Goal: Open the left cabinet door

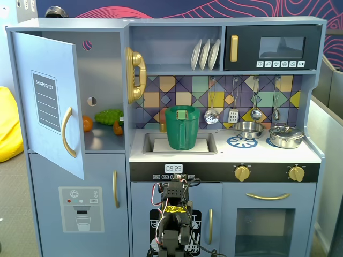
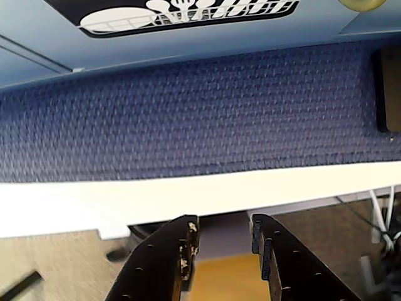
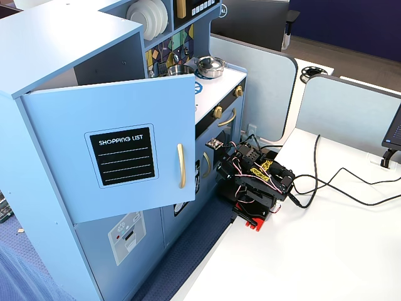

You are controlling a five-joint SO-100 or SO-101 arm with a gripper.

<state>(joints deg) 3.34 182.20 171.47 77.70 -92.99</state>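
Currently logged:
Left cabinet door (image 1: 51,101): stood swung wide open, hinged at the toy kitchen's upper left, gold handle (image 3: 181,165) outward.
Claw (image 2: 223,241): fingers parted, empty, well apart from door.
Arm (image 3: 254,182): folded on white desk (image 3: 326,251).

Black arm (image 3: 255,183), red-white wires, yellow labels

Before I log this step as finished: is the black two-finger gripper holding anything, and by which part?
Nothing is held. The black two-finger gripper is open and empty, folded low, away from the swung-open pale blue chalkboard door.
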